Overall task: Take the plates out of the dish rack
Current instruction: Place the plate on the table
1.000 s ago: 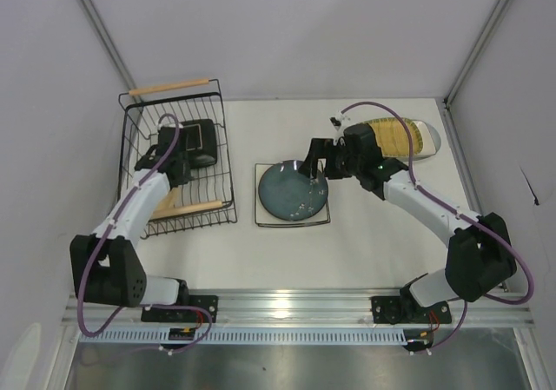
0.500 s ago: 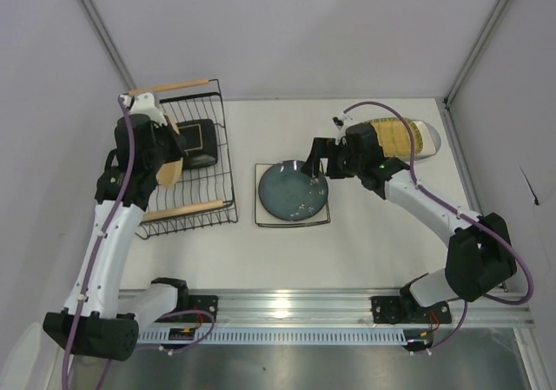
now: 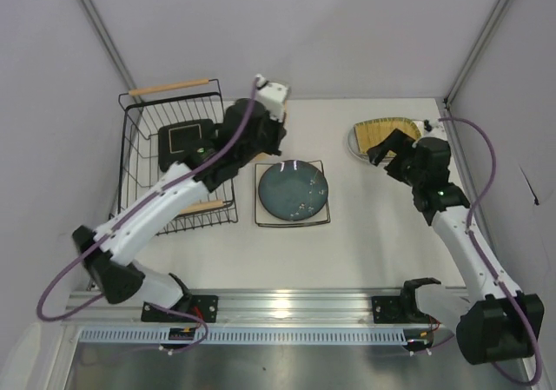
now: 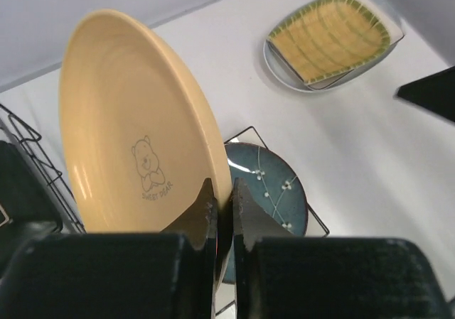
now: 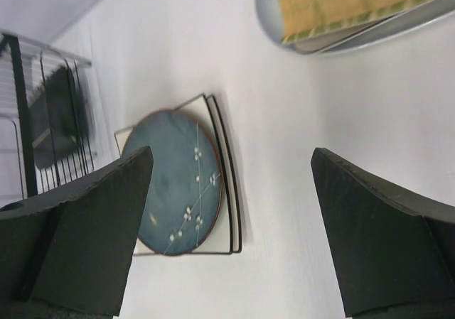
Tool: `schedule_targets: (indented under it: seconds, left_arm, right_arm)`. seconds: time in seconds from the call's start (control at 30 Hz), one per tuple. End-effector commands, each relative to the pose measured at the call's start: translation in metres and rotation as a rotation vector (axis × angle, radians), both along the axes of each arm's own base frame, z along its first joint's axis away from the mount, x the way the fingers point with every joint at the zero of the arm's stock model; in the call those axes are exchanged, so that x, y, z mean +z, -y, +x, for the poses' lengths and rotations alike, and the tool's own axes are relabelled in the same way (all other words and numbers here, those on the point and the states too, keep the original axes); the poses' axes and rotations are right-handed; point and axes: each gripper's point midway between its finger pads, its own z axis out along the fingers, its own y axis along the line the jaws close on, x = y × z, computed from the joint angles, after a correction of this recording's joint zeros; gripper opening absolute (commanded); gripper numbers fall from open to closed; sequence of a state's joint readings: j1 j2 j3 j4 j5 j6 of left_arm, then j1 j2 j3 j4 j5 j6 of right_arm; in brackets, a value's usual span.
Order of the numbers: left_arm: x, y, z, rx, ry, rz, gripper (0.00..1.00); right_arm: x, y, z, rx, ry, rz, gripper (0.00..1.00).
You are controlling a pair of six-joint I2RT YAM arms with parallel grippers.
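Swung out of the dish rack (image 3: 169,87), my left gripper (image 4: 222,195) pinches the tan plate (image 4: 135,141) by its rim; I'd level it before lowering onto the teal plate (image 4: 274,191), right gripper (image 5: 231,219) gaping empty.

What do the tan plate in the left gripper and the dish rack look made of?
The tan plate is likely glazed ceramic, possibly melamine: smooth glossy sheen, printed bear. The dish rack is a thin black grid, probably coated metal wire; its pale bar handle looks like bare wood.
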State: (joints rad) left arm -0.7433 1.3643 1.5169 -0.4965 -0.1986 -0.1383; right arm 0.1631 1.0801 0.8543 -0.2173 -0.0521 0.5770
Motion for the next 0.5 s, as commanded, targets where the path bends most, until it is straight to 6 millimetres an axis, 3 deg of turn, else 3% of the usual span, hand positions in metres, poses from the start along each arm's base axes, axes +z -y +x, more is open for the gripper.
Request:
schedule_targets:
  seconds: [0.0,0.03,0.1,0.13,0.2,0.27,0.37,0.47]
  left_arm:
    - [-0.012,0.031,0.013,0.046,0.054,0.18,0.0]
    - [-0.041,0.046,0.018,0.042,0.014,0.255,0.0]
    - [-0.056,0.069,0.018,0.052,0.018,0.32,0.0]
    - [-0.086,0.082,0.022,0.056,-0.007,0.39,0.0]
    - [-0.105,0.099,0.018,0.056,-0.004,0.441,0.0]
    - [-0.14,0.106,0.019,0.096,-0.026,0.526,0.0]
    - [-0.174,0.118,0.01,0.107,-0.051,0.581,0.0]
    - [-0.189,0.119,0.001,0.137,-0.047,0.617,0.0]
  right_arm:
    - [0.018,0.035,-0.005,-0.121,0.044,0.019,1.0]
    - [0.02,0.041,-0.007,-0.133,0.049,0.02,1.0]
    - [0.015,0.052,-0.011,-0.154,0.03,0.027,1.0]
    - [0.014,0.051,-0.013,-0.145,0.025,0.029,1.0]
    - [0.012,0.062,-0.014,-0.172,0.016,0.033,1.0]
    - [0.008,0.063,-0.017,-0.168,0.005,0.032,1.0]
    - [0.006,0.065,-0.017,-0.173,-0.001,0.029,1.0]
    - [0.001,0.063,-0.017,-0.164,-0.013,0.039,1.0]
